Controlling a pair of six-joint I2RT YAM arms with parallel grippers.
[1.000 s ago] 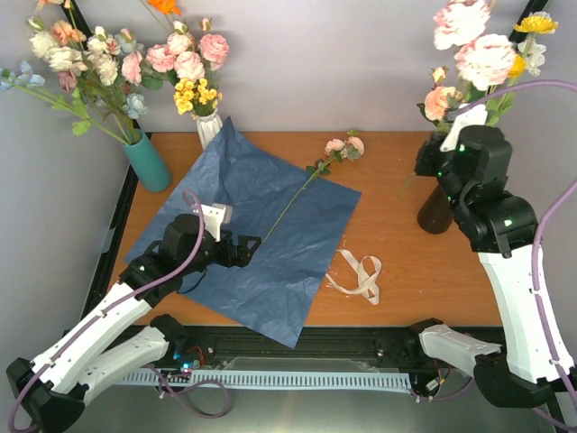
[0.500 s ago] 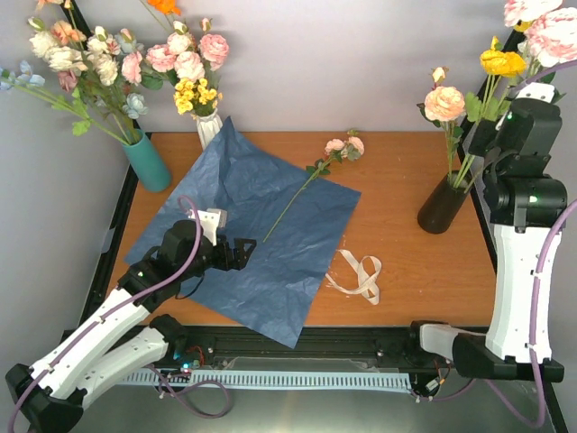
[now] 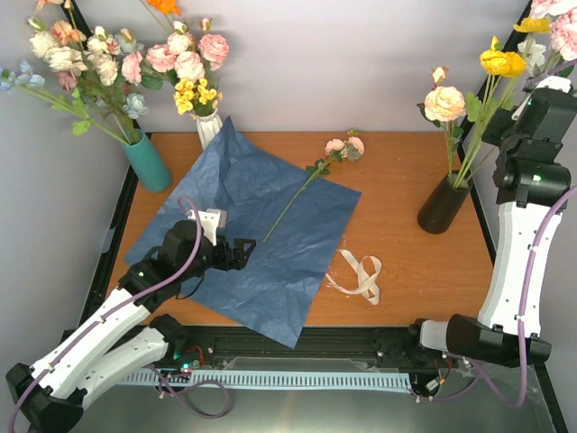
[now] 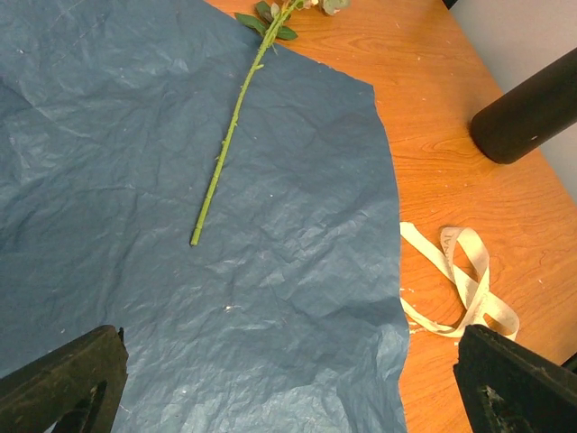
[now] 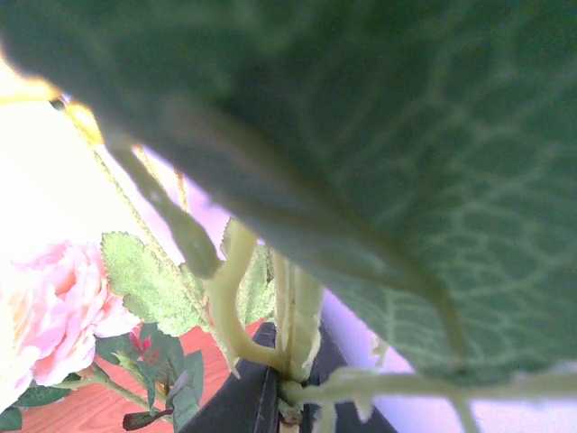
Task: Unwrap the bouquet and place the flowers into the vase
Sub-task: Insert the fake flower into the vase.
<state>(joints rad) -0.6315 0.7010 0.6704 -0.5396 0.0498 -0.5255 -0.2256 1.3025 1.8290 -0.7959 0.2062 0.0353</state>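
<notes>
Now, with the right claw [image 5: 287, 390] clenched on the flowers [image 3: 444, 103] in the vase [image 3: 442, 209], a sideways tug could topple it; the left claw [image 4: 288, 379] hangs released.

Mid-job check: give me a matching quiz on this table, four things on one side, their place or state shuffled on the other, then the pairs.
1 lone stem
2 ribbon
3 vase
4 left gripper

a at the right, flowers standing in it
b open over the blue paper
c loose on the bare table
d lying on the blue paper, bloom end past its edge

Pairs: 1-d, 2-c, 3-a, 4-b
</notes>
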